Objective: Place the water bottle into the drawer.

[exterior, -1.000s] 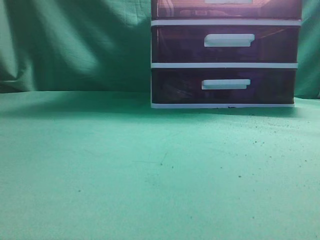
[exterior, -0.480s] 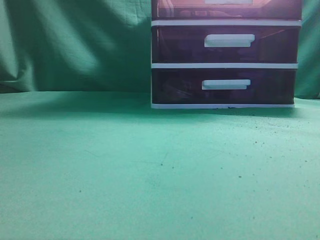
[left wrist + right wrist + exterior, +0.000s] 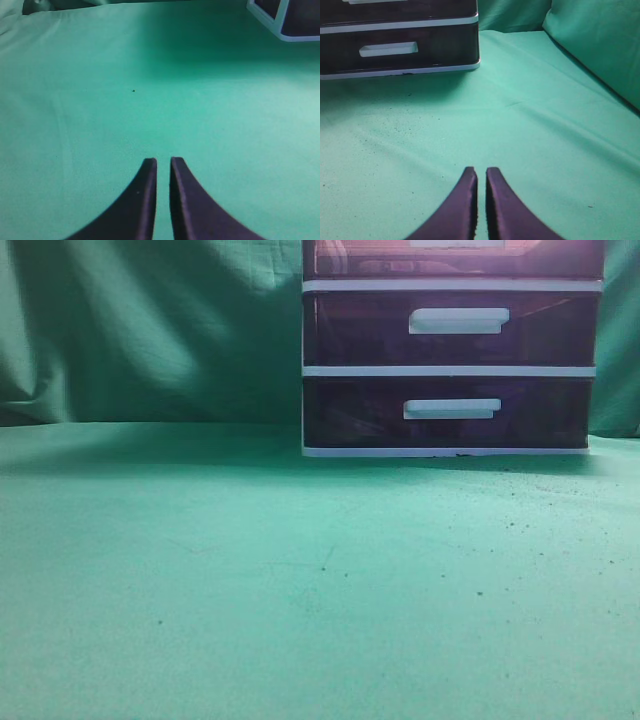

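- The green cloth [image 3: 300, 580] covers the whole table and runs up behind as a wrinkled backdrop; small dark specks dot it on the right, near the unit.
- The white-framed drawer unit [image 3: 450, 371] stands at the far right of the exterior view, its front facing us, resting on the cloth.
- The drawer [image 3: 455, 258], the uppermost one in sight, is cut off by the top edge of that view; its dark purple-brown front lies flush with the frame, so it looks closed.
- Only the exterior view shows it. Pale glints show through its front, but I cannot make out the water bottle there or in any other view.
- The middle drawer [image 3: 450, 328] and the bottom drawer [image 3: 447, 412] sit below it, each with a white bar handle.
- The right wrist view shows the bottom drawer at far left, plus a puffed fold of cloth [image 3: 600, 45] at far right that the exterior view does not show.
- The left wrist view catches only a corner of the unit at far right.
- The left gripper [image 3: 163, 161] hangs over bare cloth, dark fingers clenched to a thin slit, holding nothing.
- The right gripper [image 3: 481, 170] is likewise closed on nothing, over cloth in front of the unit.
- Neither arm appears in the exterior view.
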Available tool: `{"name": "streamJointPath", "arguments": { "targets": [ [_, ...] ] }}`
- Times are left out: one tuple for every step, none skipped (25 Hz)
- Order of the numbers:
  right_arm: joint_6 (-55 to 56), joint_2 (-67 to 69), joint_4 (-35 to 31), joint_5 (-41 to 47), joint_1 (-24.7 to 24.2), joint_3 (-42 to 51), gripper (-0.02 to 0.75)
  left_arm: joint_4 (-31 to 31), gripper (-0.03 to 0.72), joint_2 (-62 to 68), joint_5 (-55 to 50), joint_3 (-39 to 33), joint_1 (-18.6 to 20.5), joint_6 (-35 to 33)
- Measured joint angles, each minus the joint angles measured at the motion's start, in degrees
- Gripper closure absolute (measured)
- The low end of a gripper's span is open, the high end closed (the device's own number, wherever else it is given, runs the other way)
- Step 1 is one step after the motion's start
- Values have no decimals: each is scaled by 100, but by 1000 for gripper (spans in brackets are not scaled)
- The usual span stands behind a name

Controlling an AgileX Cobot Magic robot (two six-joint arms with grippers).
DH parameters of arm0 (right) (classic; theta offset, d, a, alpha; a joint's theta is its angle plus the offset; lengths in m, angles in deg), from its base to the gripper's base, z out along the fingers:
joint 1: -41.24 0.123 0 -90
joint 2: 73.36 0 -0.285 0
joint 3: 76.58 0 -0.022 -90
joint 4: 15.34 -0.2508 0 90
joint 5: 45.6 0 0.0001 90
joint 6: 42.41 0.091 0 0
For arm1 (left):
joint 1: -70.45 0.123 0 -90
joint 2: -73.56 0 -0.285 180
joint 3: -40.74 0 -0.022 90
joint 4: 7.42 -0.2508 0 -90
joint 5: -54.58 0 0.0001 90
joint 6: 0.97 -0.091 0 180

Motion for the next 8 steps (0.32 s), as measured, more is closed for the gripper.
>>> {"name": "streamJointPath", "arguments": {
  "targets": [
    [0, 0, 0, 0, 0, 0, 690, 0, 629, 0, 0, 0, 0, 0],
    [0, 0, 0, 0, 0, 0, 690, 0, 629, 0, 0, 0, 0, 0],
    [0, 0, 0, 0, 0, 0, 690, 0, 629, 0, 0, 0, 0, 0],
    [0, 0, 0, 0, 0, 0, 690, 0, 629, 0, 0, 0, 0, 0],
    [0, 0, 0, 0, 0, 0, 690, 0, 629, 0, 0, 0, 0, -12],
    [-9, 0, 0, 0, 0, 0, 690, 0, 629, 0, 0, 0, 0, -13],
    [-9, 0, 0, 0, 0, 0, 690, 0, 629, 0, 0, 0, 0, -13],
    [-9, 0, 0, 0, 0, 0, 690, 0, 629, 0, 0, 0, 0, -13]
  ]
}}
